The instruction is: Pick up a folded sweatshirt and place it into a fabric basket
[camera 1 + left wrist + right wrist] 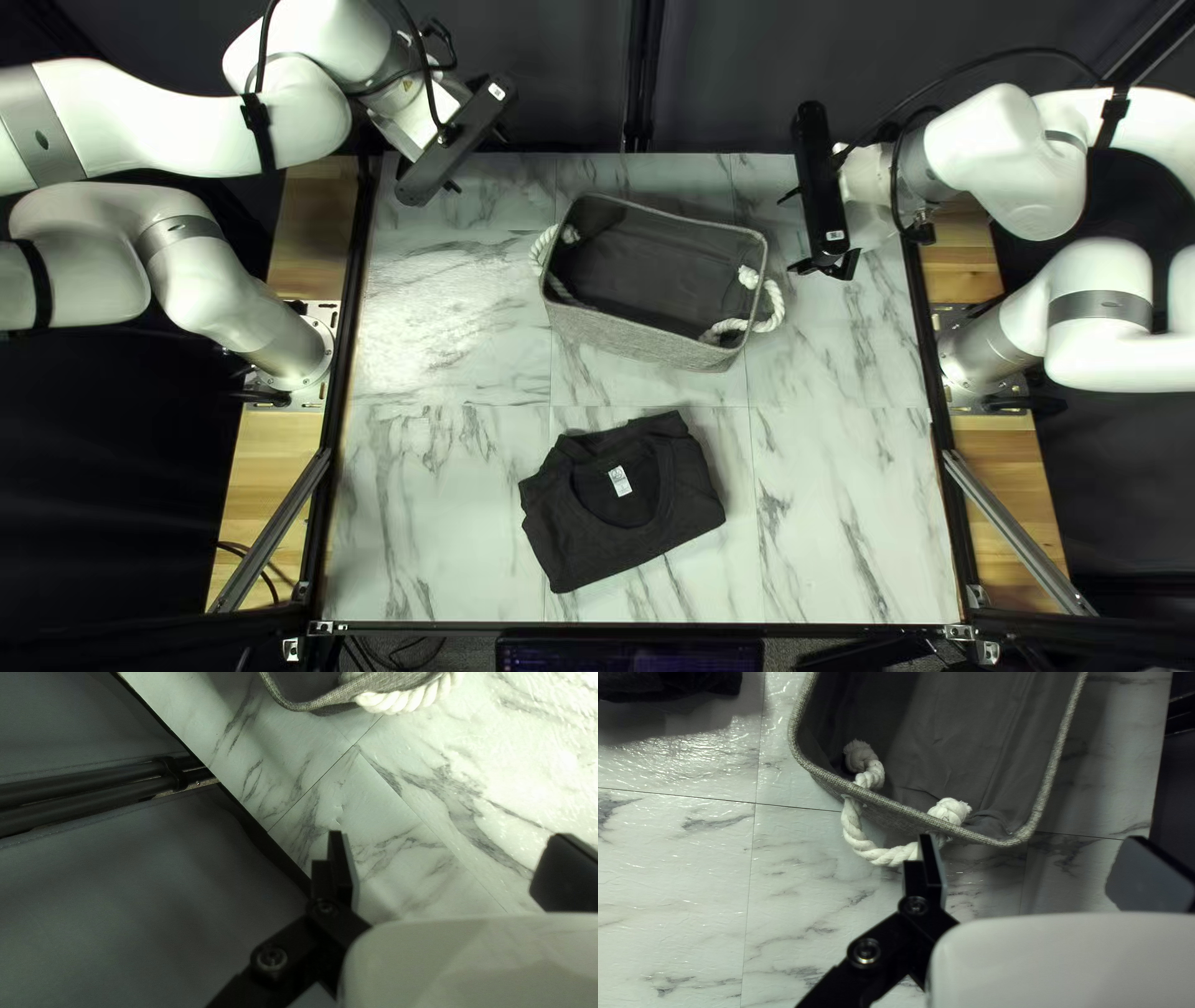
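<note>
As we inspect the table [423, 523], we find the dark sweatshirt [579, 548] lying folded on its near half, outside the fabric basket [641, 339] and apart from it. Its neckline [666, 492] faces up, with a white label [620, 480] showing inside the collar.

We record the basket as upright on the far half of the table, set at a slant, its grey inside open to view. A white rope handle is fitted at each end, one [543, 249] toward our left arm, the other [772, 311] toward our right.

Our left gripper [478, 159] is over the table's far left corner, its fingers [339, 871] spread with nothing held between them. Ahead of it, its wrist view shows part of the basket's rim and a rope handle.

Our right gripper [807, 232] is beside the basket, also spread and holding nothing. In its wrist view one finger [932, 871] overlaps the nearer rope handle; we cannot tell whether they touch.
</note>
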Robot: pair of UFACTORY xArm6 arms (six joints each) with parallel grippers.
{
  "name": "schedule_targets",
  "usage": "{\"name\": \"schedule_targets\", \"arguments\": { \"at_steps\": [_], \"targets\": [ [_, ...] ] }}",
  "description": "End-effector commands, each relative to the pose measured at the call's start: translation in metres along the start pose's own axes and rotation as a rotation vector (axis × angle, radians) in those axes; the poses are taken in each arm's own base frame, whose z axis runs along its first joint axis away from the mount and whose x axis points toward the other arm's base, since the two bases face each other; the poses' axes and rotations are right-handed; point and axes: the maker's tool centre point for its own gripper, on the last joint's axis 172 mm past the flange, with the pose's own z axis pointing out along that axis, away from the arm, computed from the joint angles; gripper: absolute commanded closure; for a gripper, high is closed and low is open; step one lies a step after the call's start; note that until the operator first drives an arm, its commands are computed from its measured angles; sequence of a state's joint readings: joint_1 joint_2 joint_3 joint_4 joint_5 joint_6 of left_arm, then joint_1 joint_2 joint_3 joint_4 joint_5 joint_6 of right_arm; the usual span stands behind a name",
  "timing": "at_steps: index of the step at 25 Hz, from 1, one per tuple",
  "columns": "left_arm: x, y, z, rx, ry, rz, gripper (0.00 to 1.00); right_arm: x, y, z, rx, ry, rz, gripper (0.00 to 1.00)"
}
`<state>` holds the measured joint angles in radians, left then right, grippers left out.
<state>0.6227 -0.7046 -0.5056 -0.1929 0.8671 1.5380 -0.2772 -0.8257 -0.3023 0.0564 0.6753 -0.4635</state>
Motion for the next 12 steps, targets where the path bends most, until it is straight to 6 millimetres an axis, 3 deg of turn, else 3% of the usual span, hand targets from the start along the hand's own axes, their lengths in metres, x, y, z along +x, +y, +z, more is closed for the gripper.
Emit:
{"name": "schedule_targets", "arguments": {
  "at_steps": [1, 10, 12],
  "targets": [
    [0.0, 0.0, 0.0, 0.0, 0.0, 0.0, 0.0, 0.0, 0.0, 0.0, 0.0, 0.0, 0.0, 0.0],
    [0.0, 0.002, 0.001, -0.002, 0.008, -0.006, 0.0, 0.0, 0.0, 0.0, 0.0, 0.0, 0.0, 0.0],
    [0.013, -0.004, -0.007, 0.007, 0.013, -0.045, 0.0, -0.003, 0.0, 0.0, -0.004, -0.001, -0.005, 0.0]
  ]
}}
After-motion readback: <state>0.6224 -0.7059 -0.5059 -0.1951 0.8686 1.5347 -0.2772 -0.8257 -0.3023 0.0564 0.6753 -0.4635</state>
